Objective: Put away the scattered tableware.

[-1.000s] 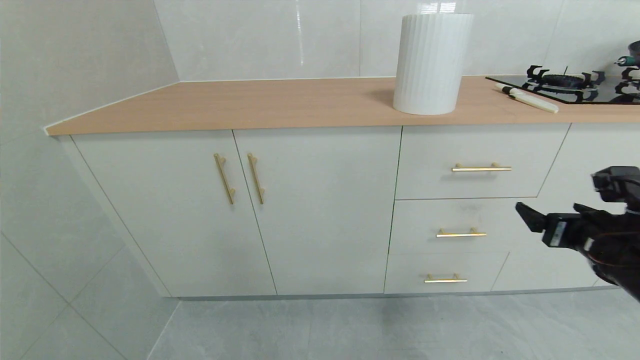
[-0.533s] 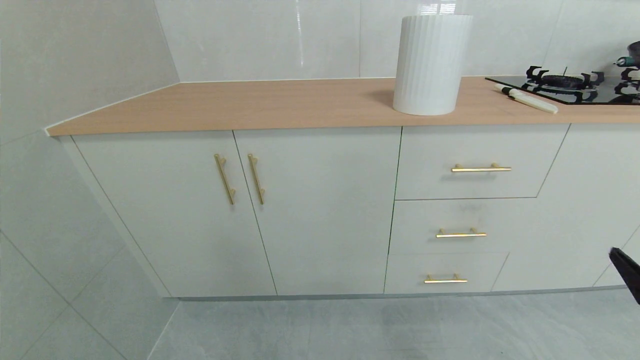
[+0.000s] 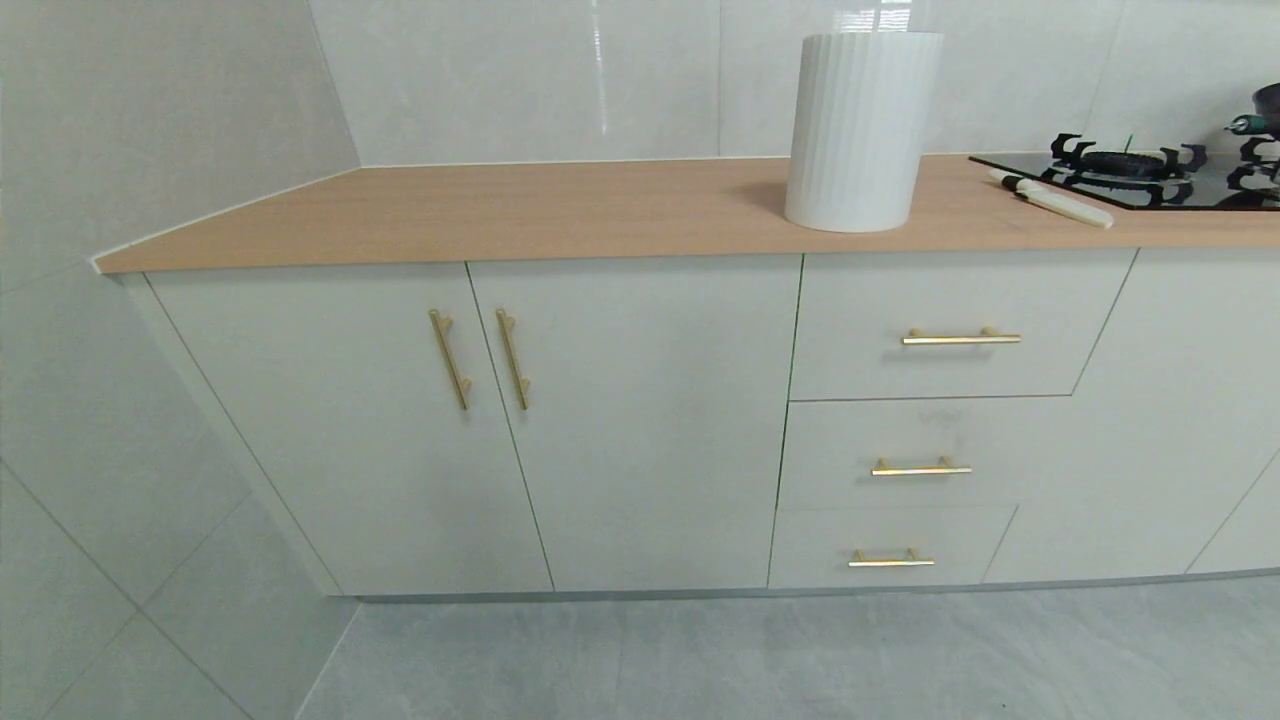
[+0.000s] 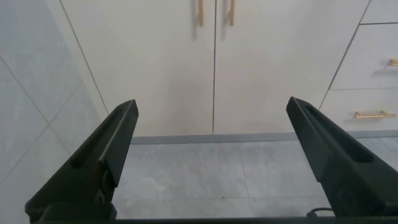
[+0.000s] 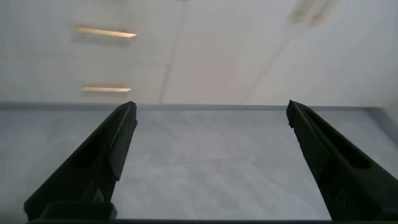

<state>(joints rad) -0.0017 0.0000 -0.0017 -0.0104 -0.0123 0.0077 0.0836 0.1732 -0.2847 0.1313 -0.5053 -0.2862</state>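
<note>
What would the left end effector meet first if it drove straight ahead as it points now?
The left end effector, open, would probably meet the foot of the double cabinet doors, near the grey plinth; depth is unclear, so it might strike the floor first.

The right gripper [image 5: 210,112], jaws spread wide, hangs over the grey floor [image 5: 205,158] facing white drawers [image 5: 56,62] with gold handles [image 5: 104,32].
</note>
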